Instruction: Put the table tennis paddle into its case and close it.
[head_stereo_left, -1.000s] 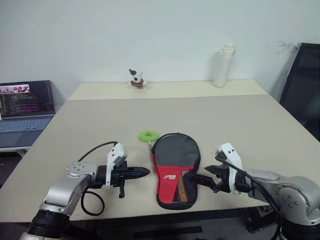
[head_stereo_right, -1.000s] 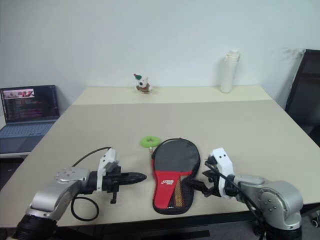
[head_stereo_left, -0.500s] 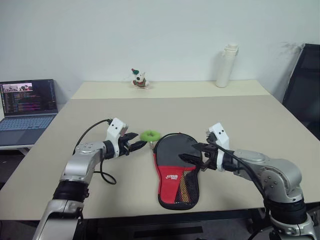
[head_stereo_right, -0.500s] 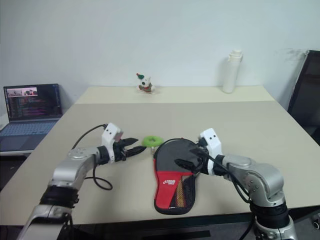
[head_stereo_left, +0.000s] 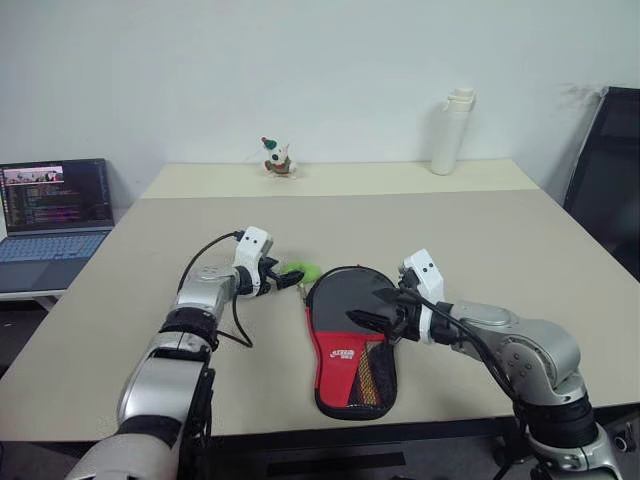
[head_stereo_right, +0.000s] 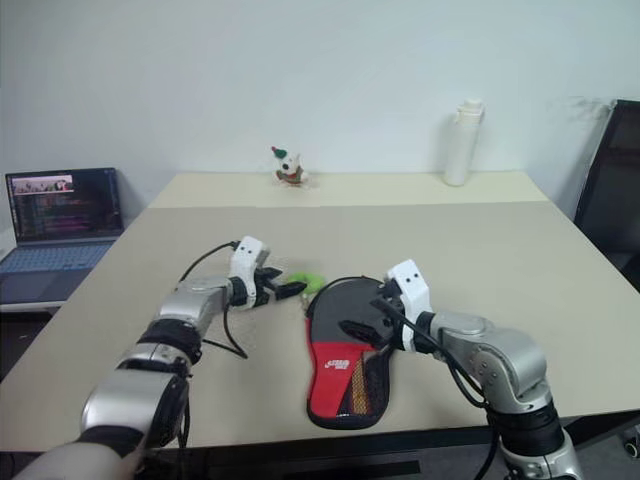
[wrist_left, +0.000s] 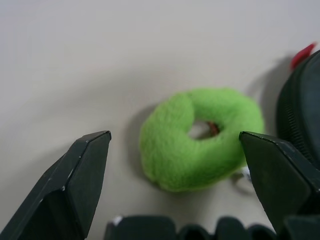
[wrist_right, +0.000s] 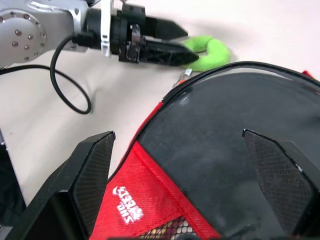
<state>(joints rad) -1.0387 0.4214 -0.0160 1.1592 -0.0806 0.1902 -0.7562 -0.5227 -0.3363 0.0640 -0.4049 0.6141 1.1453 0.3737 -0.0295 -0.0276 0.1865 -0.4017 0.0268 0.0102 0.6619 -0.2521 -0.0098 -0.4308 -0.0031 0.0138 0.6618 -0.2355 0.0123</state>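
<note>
Evenly and brightly lit from overhead, soft and diffuse, with no hard glare. Faint, blurred shadows on the beige table (head_stereo_left: 420, 230) beneath the arms and beside the case (head_stereo_left: 352, 340). Sharp across both head views. In the left wrist view, green plush ring (wrist_left: 200, 137) soft and out of focus, near fingers (wrist_left: 75, 190) dark and slightly blurred. Dull sheen on the case in the right wrist view.

Black-and-red case (head_stereo_left: 352, 340) with white logo, bright green fuzzy ring (wrist_left: 200, 137), beige table (head_stereo_left: 480, 240)

Green ring (wrist_left: 200, 137) just beside case (head_stereo_left: 352, 335) rim; bare table (head_stereo_left: 480, 230) beyond, both sides.
</note>
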